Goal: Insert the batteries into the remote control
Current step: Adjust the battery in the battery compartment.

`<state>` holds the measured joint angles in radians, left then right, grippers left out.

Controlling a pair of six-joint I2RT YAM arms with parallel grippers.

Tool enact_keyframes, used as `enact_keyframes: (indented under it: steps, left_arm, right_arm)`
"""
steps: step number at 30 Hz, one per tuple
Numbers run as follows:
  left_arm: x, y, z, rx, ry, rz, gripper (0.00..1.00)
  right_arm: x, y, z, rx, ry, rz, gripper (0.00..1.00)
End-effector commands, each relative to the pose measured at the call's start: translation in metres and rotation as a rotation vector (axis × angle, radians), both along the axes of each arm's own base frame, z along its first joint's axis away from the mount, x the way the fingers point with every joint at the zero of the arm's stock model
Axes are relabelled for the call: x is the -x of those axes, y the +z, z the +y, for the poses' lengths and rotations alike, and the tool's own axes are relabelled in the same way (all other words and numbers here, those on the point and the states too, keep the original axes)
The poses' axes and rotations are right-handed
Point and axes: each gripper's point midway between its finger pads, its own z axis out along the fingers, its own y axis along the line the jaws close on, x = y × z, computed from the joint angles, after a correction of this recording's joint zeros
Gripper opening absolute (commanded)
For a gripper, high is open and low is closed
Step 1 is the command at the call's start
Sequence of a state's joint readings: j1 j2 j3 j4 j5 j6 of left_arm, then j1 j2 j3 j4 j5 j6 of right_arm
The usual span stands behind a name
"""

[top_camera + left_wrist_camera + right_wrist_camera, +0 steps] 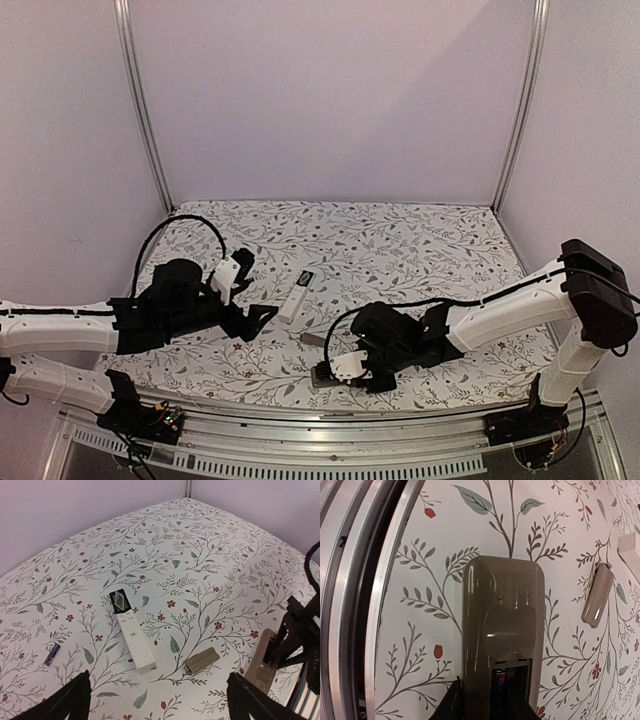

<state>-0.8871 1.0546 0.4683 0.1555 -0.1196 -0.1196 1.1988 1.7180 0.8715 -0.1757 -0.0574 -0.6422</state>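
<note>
The batteries [51, 654] lie apart from each other. One is a slim dark purplish cylinder on its side on the flowered counter [400, 250], at the lower left of the left wrist view, well apart from everything else. The other battery [499, 682] sits inside the open compartment of the grey remote [502, 625], at the bottom centre of the right wrist view, and only its dark, purple-tinted top shows.

The grey remote lies flat with its back up, close to the counter's near edge and alongside the metal rail [350, 580]. In the overhead view it is at the lower middle [322, 375], partly under the right arm.

The right claw [487, 705] hangs low over the compartment end of that remote. Its two dark fingertips [452, 702] poke in from the bottom of the frame on either side of the seated battery. There is a gap between them, and I cannot tell whether they have hold of anything.

The left claw [159, 676] hovers over the counter with its jaws spread wide and nothing between them. Its fingers [65, 700] sit in the two bottom corners of its own view.

A white remote [132, 637] with a black tip lies face up near the middle of the counter, just ahead of the left claw. A small grey battery cover [201, 660] lies between the white remote and the grey one, touching neither.
</note>
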Motion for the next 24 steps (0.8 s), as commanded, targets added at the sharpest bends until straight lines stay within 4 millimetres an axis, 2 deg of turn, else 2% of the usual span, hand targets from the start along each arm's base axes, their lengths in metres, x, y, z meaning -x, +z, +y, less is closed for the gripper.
enact_keyframes:
  steps: [1, 13, 17, 21, 24]
  left_arm:
    - [-0.004, -0.003, 0.002, -0.008, 0.005, -0.005, 0.94]
    - [-0.004, -0.003, 0.002, -0.009, 0.005, -0.005, 0.95]
    - [-0.004, -0.003, 0.002, -0.005, 0.009, -0.001, 0.95]
    - [-0.015, -0.005, 0.01, -0.002, 0.061, 0.037, 0.97]
    - [-0.039, -0.006, 0.029, 0.004, 0.163, 0.115, 0.98]
  right_arm:
    - [0.007, -0.008, -0.009, 0.047, -0.01, 0.031, 0.3]
    - [0.003, 0.02, 0.005, -0.016, -0.025, 0.03, 0.39]
    - [0.006, 0.037, 0.012, -0.076, -0.01, 0.038, 0.41]
    - [0.007, 0.07, 0.023, -0.175, -0.001, 0.038, 0.43]
    - [-0.002, 0.103, 0.029, -0.284, -0.03, 0.05, 0.46]
